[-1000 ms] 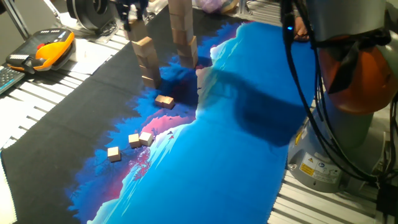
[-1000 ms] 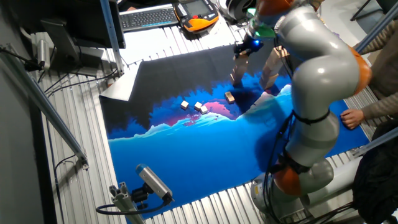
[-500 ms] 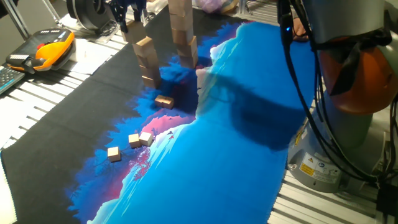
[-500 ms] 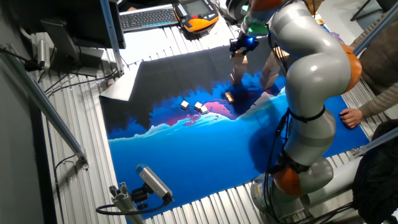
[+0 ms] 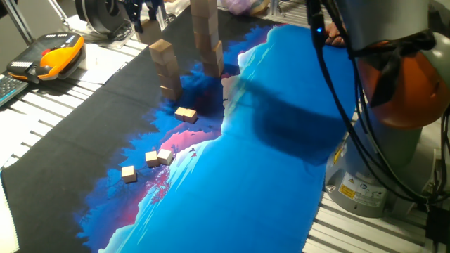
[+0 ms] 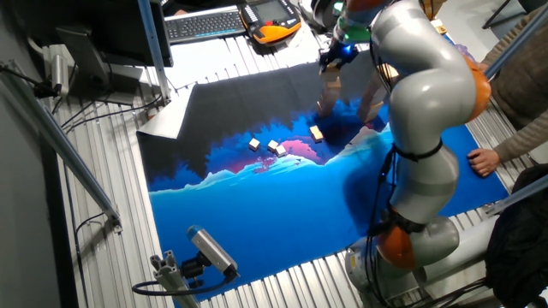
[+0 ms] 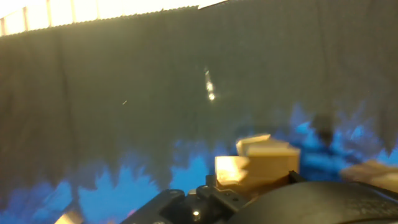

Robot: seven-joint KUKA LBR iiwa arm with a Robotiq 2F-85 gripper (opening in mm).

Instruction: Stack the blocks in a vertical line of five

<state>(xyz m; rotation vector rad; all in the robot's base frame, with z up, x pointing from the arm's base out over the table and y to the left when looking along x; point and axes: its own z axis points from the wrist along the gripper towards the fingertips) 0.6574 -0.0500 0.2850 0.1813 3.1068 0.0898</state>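
End effector (image 5: 145, 10) holding block above block stack (image 5: 165, 68)

End effector (image 6: 332, 56) above block stack (image 6: 328, 92); several loose blocks (image 6: 255, 145) (image 6: 276, 149) (image 6: 316, 133) on mat (image 6: 257, 214).

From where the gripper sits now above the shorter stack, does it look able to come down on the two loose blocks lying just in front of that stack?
Probably yes. The gripper hangs above the shorter stack, and two loose blocks lie side by side on the mat with open space above them. The stack stands close behind them, so a careless descent might knock it.
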